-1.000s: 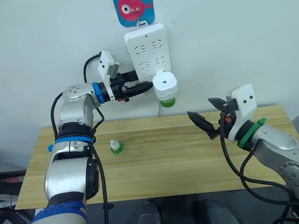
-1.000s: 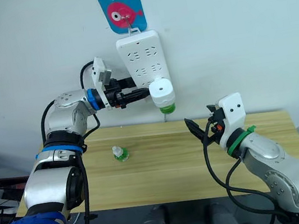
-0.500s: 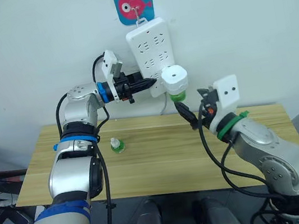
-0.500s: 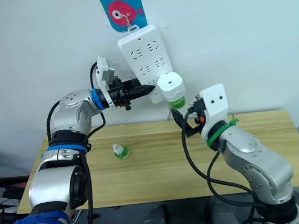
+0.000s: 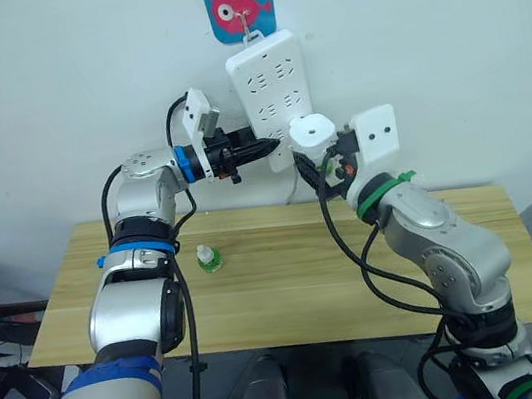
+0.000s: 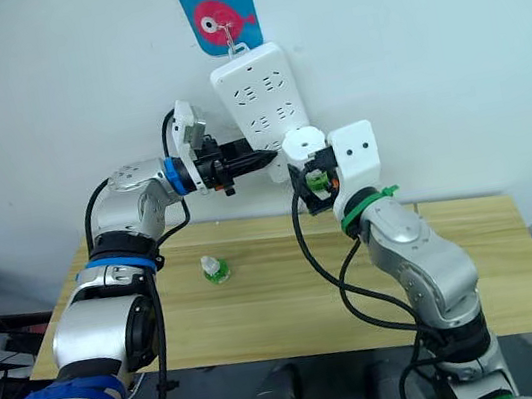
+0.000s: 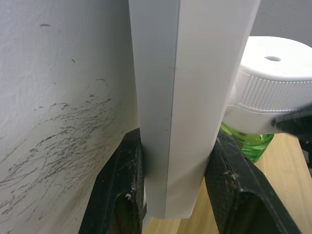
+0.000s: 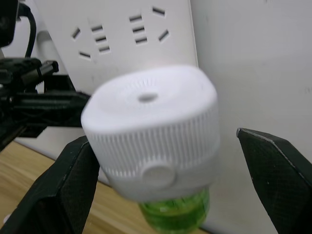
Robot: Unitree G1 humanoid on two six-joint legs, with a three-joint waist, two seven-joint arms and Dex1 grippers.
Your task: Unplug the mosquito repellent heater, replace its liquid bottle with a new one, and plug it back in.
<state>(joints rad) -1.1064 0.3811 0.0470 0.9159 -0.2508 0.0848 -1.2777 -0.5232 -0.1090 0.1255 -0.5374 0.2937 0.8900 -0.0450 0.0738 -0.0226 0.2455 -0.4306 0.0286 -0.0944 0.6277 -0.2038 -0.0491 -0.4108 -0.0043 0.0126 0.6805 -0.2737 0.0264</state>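
Wood makes up the long pale table top [image 5: 288, 277] that runs along a plain white wall. Hanging on that wall from a hook on a blue square plaque with a pink fish [image 5: 238, 2] is the long white plastic power strip [image 5: 269, 93], tilted a little off vertical. The left gripper [image 7: 170, 195] has its two black fingers clamped on the lower edge of the power strip, one finger on each side of the white body. Plugged into the bottom socket of the strip is the small white rounded mosquito repellent heater [image 8: 153, 129], its ribbed domed face turned outward. The right gripper [image 8: 168, 185] sits at the heater with its black fingers spread wide, one on each side of the white body and neither one touching it. Screwed under the heater is its small translucent green liquid bottle [image 8: 175, 214], only the lower part peeking out. Well apart from all this, the small green bottle with a white pointed cap [image 5: 207, 260] stands upright on the table near the left arm.
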